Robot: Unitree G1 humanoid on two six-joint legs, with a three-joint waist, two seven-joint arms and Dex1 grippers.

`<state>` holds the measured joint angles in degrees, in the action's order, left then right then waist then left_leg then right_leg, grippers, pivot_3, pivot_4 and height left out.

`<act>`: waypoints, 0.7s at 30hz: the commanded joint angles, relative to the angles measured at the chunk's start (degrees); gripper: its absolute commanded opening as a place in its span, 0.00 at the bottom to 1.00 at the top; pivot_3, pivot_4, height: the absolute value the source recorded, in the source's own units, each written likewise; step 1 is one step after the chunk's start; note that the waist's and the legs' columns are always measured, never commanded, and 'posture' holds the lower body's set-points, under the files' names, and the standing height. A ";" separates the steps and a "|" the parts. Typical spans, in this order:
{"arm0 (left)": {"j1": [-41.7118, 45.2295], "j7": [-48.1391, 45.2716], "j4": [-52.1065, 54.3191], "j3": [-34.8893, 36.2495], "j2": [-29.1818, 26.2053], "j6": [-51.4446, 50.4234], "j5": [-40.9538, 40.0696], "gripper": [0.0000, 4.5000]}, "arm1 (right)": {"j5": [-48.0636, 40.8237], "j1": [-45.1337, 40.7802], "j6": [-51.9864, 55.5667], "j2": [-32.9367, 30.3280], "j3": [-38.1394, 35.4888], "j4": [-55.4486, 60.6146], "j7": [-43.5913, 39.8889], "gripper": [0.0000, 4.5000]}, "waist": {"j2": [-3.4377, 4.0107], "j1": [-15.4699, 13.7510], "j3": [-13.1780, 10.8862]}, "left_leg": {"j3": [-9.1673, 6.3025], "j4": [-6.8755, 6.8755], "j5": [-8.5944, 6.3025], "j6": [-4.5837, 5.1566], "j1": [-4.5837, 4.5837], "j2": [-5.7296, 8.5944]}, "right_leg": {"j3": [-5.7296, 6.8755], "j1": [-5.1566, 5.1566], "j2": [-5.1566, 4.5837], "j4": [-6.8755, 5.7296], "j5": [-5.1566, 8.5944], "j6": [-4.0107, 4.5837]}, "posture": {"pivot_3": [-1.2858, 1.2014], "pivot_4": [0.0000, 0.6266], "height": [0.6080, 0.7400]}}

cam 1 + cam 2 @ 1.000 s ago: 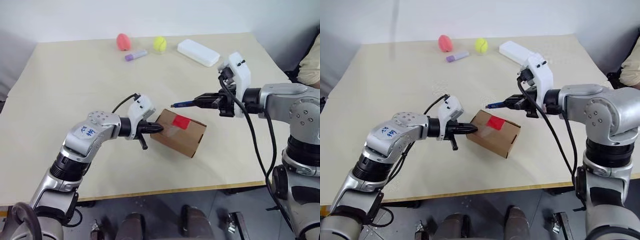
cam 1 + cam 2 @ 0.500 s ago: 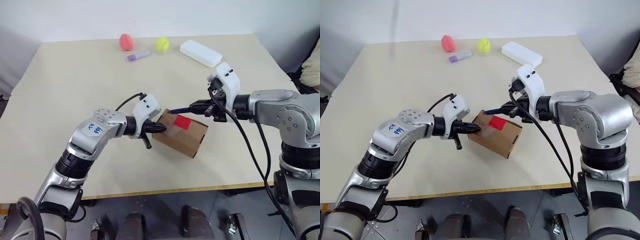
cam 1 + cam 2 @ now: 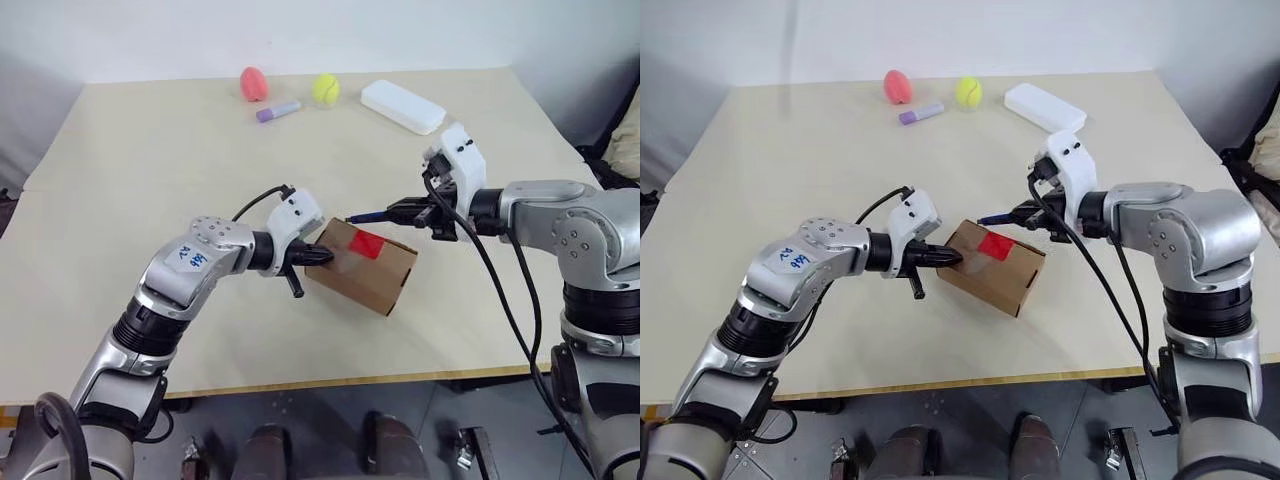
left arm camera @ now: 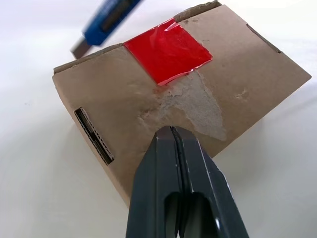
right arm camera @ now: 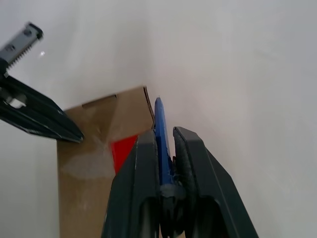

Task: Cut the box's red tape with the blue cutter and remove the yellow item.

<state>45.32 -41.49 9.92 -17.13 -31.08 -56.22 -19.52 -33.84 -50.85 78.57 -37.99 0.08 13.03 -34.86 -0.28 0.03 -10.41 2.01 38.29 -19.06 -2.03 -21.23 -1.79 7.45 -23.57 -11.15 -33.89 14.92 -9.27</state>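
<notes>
Figure: Tape-cutting, approach stage. The box (image 3: 362,265) lies near the middle of the counter (image 3: 150,160), tilted, its taped face turned up. The left hand (image 3: 318,256), fingers fully closed and holding nothing, presses its tip against the box's top face to brace it. The right hand (image 3: 398,212) is clamped on the cutter (image 3: 366,215), whose tip hovers just beside the box's far edge, close to the tape (image 3: 366,244) but apparently not yet touching it. The tape is uncut and the flaps are shut, so the yellow item, presumably inside, is hidden.

Risks, as judged: the brace is a single point of contact, so a sideways pull of the blade could pivot or slide the light box away. The cutter is held far back on its handle; downward pressure may lever it in the grip. A tip landing on bare cardboard beside the tape would miss the seam. A deep plunge could nick the contents.
</notes>
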 commanded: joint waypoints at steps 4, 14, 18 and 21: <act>1.74 -0.11 -2.91 -1.08 0.64 0.22 1.96 0.00 | 0.35 -0.54 -2.56 -2.39 0.20 -0.24 -1.79 0.04 | 0.00 -0.01 0.00 | 0.00 0.03 0.00 0.00 0.00 0.00 | 0.00 0.00 0.00 -0.01 0.00 0.00 | 0.52 0.24 1.00; 2.15 -0.03 -3.71 -0.90 1.78 0.31 2.92 0.00 | -0.46 -3.77 -3.43 -1.09 -2.23 -1.78 -1.28 0.04 | 0.00 -0.02 0.00 | 0.01 0.04 0.00 0.01 0.00 0.00 | -0.01 0.00 0.00 -0.02 0.00 0.00 | 0.52 0.24 1.00; 2.43 0.07 -4.14 -0.79 2.15 0.46 3.18 0.00 | 0.08 -3.10 -4.26 -1.41 -1.32 -2.00 -1.90 0.04 | -0.01 -0.09 0.01 | 0.01 0.08 -0.01 0.01 -0.01 0.00 | -0.01 0.02 0.00 -0.01 0.00 0.00 | 0.52 0.24 1.00; 2.53 0.08 -4.36 -0.77 2.16 0.58 3.31 0.00 | 0.11 -2.86 -4.48 -1.45 -0.97 -2.15 -2.10 0.04 | -0.01 -0.08 0.01 | 0.01 0.09 -0.01 0.02 -0.01 0.00 | 0.00 0.02 0.00 -0.01 0.00 0.00 | 0.52 0.24 1.00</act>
<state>47.31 -41.77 6.14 -17.35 -28.90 -55.43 -17.70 -33.43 -53.63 75.09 -39.16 -0.29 10.33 -36.48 -0.29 -0.05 -10.40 2.02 38.37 -19.07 -2.00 -21.24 -1.79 7.45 -23.55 -11.15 -33.90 14.92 -9.27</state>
